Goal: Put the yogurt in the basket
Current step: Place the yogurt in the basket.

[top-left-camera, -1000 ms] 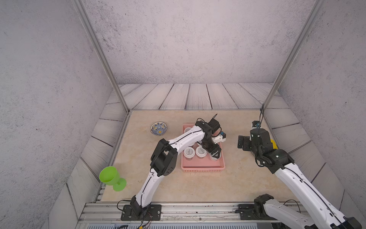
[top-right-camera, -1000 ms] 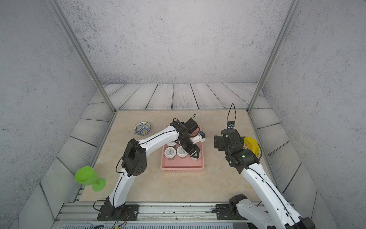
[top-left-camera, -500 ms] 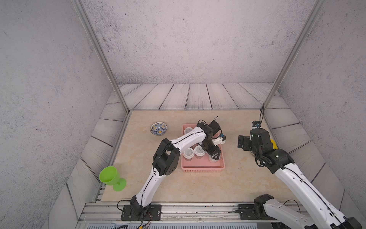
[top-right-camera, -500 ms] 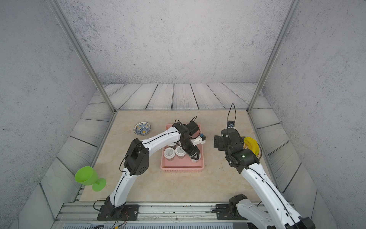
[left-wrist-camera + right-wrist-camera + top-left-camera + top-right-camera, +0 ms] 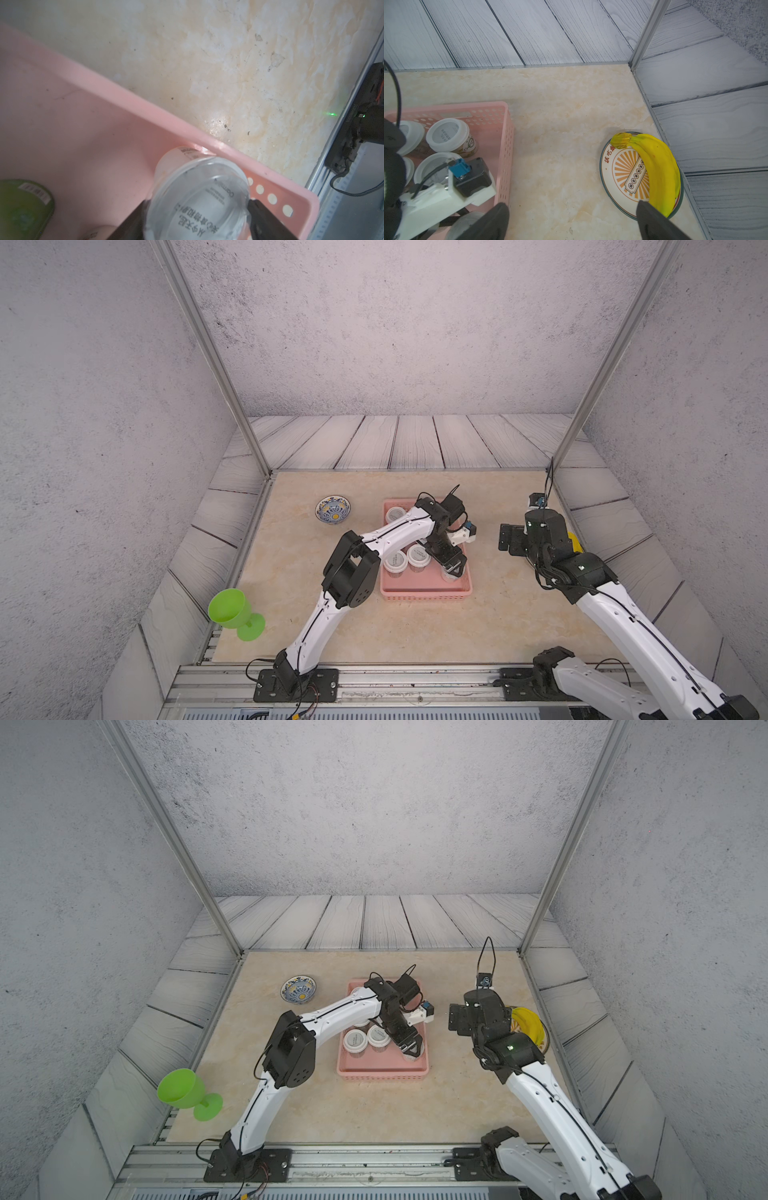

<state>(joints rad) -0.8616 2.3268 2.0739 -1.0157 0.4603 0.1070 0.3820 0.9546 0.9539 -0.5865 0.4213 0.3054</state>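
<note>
The pink basket [image 5: 424,594] [image 5: 382,1073] lies mid-table with several yogurt cups in it, two white lids [image 5: 417,555] [image 5: 395,560] side by side. My left gripper [image 5: 453,570] [image 5: 409,1048] [image 5: 197,202] reaches into the basket's near right corner. A yogurt [image 5: 199,197] stands there against the perforated wall [image 5: 270,197]. The fingers flank its lid closely, slightly parted. A green-filled cup [image 5: 22,205] sits beside it. My right gripper [image 5: 505,537] [image 5: 571,207] hangs open over bare table right of the basket [image 5: 506,145], holding nothing.
A plate [image 5: 604,166] with a banana [image 5: 656,166] [image 5: 528,1025] sits by the right frame post, just under my right gripper. A blue-patterned bowl [image 5: 332,510] stands left of the basket. A green goblet [image 5: 235,614] rests on the table near its front left corner.
My left gripper has sunk a little toward the basket's near right corner with the cup, and its fingers have parted slightly. The right arm has stayed still.
</note>
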